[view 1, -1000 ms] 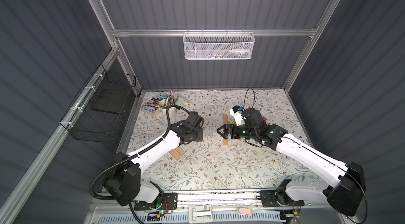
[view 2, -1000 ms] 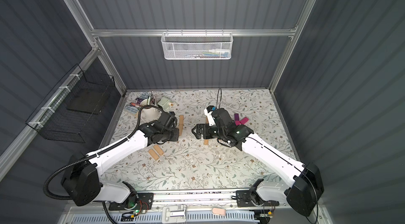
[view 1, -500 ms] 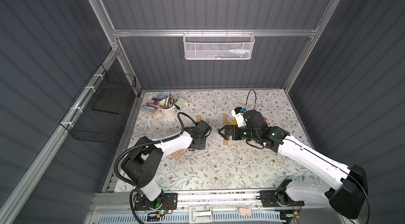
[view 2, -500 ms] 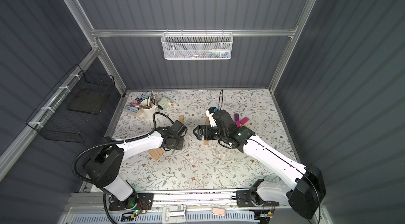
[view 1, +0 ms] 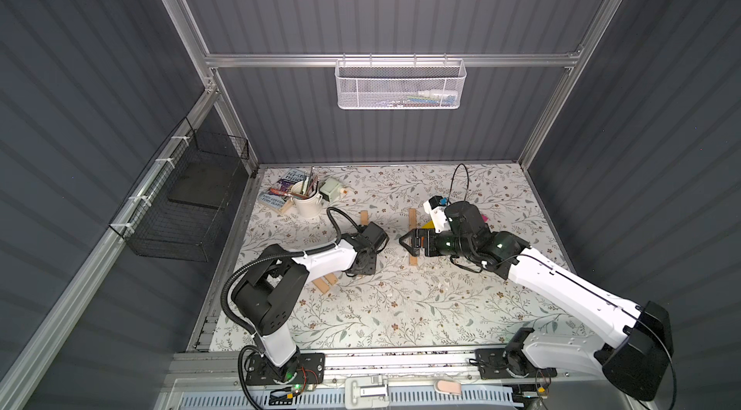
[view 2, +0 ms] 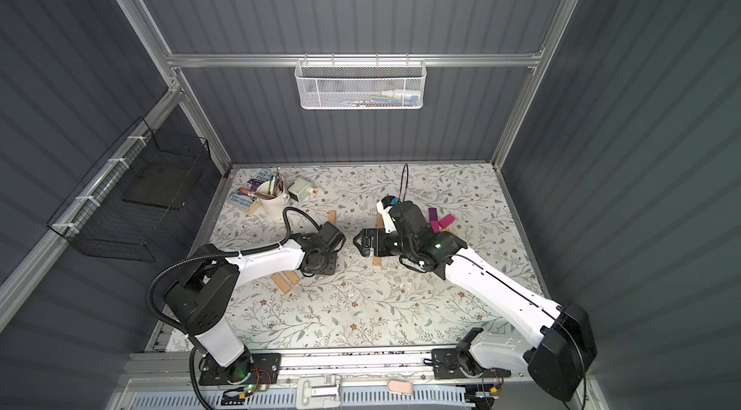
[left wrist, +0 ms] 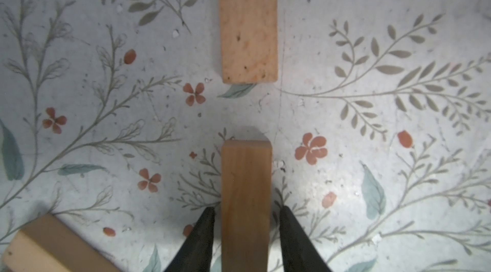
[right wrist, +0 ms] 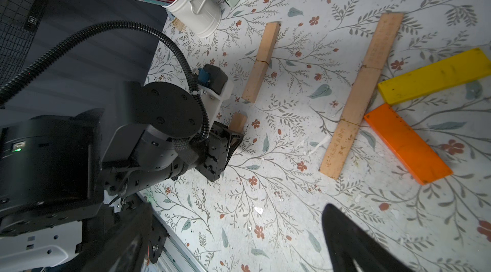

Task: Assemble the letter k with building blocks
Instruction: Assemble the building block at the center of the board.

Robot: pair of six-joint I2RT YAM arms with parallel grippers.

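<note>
One K looks laid: a three-plank tan stem (right wrist: 361, 92) with a yellow plank (right wrist: 433, 79) and an orange plank (right wrist: 406, 145) branching off. Between it and the white pencil cup (right wrist: 194, 10), the left claw (left wrist: 245, 212), jaws just apart, straddles a tan plank (left wrist: 245, 177), long axis in line with a two-plank tan row (right wrist: 261, 63), not yet abutting; right claw (right wrist: 236, 212) gapes empty

1. Book (view 1: 290, 178) behind the white cup (view 1: 308, 203): cover title partly readable, "TREEHO…".
2. Lower book (view 1: 269, 199): white author lettering, too small to read.
3. Tan plank (right wrist: 338, 148): faint stamped print, unreadable.
</note>
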